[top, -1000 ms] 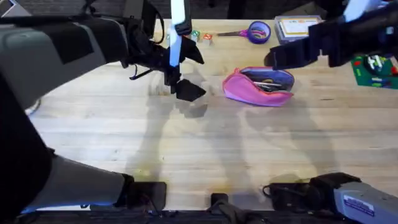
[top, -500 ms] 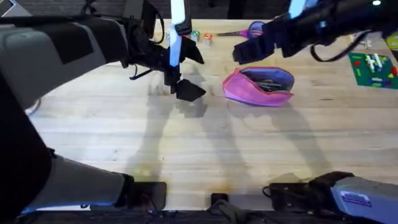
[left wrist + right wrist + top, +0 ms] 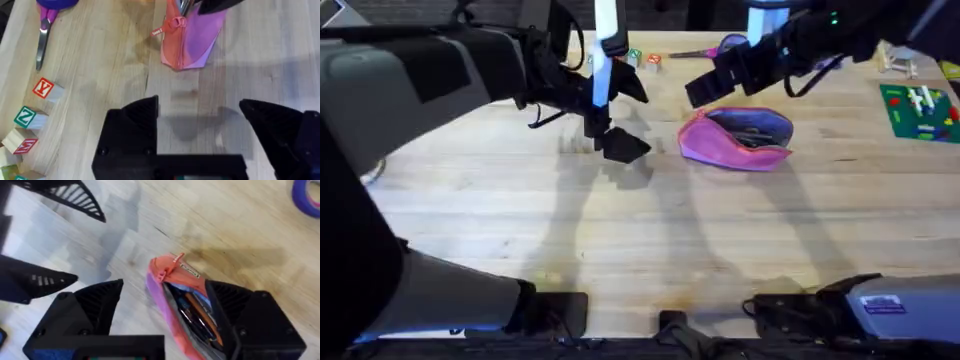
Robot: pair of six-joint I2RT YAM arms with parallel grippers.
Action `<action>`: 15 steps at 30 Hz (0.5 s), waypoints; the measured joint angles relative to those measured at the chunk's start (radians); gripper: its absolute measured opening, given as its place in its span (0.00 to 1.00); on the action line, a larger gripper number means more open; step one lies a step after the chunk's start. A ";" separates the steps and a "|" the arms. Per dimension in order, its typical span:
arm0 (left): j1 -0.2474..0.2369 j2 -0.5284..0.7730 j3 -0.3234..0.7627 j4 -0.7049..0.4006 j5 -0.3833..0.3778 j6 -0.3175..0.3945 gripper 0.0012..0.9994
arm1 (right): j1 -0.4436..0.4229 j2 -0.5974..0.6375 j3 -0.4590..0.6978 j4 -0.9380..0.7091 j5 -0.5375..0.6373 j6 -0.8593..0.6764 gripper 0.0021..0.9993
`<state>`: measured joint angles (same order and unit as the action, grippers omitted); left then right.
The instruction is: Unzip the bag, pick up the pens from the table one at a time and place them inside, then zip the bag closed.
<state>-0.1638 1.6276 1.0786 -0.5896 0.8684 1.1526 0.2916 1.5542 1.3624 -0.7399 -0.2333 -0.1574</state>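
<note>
The pink bag (image 3: 730, 140) lies unzipped at the table's (image 3: 650, 230) far middle-right, its blue-grey lining showing. Dark pens (image 3: 752, 135) lie inside it; in the right wrist view the pens (image 3: 194, 317) rest in the open mouth. My right gripper (image 3: 702, 92) hovers open above the far side of the bag's left part, and its own camera shows the right gripper (image 3: 165, 287) above the bag's (image 3: 167, 302) zipper-pull end. Left of the bag, my left gripper (image 3: 616, 143) is low over the wood. The left gripper (image 3: 199, 107) is open with nothing in it, facing the bag (image 3: 192, 37).
Purple-handled scissors (image 3: 728, 50) and lettered wooden blocks (image 3: 642, 58) lie along the far edge. The blocks (image 3: 30, 122) and scissors (image 3: 46, 22) lie off to one side of the left gripper. A green board (image 3: 920, 110) sits at the far right.
My right arm has swung left along the far side of the bag, from its right end to its left part. The left arm and the bag have stayed put.
</note>
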 joint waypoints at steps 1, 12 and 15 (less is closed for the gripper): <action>0.000 0.000 0.000 0.000 0.000 0.000 0.99 | 0.000 0.011 0.000 0.001 0.004 0.000 1.00; 0.000 0.000 0.000 0.000 0.000 0.000 0.99 | 0.000 0.109 0.000 0.006 0.009 0.000 1.00; 0.000 0.000 0.000 0.000 0.000 0.000 0.99 | 0.000 0.110 0.000 0.008 0.009 0.000 1.00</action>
<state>-0.1638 1.6276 1.0786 -0.5896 0.8682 1.1526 0.2916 1.6646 1.3624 -0.7322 -0.2241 -0.1574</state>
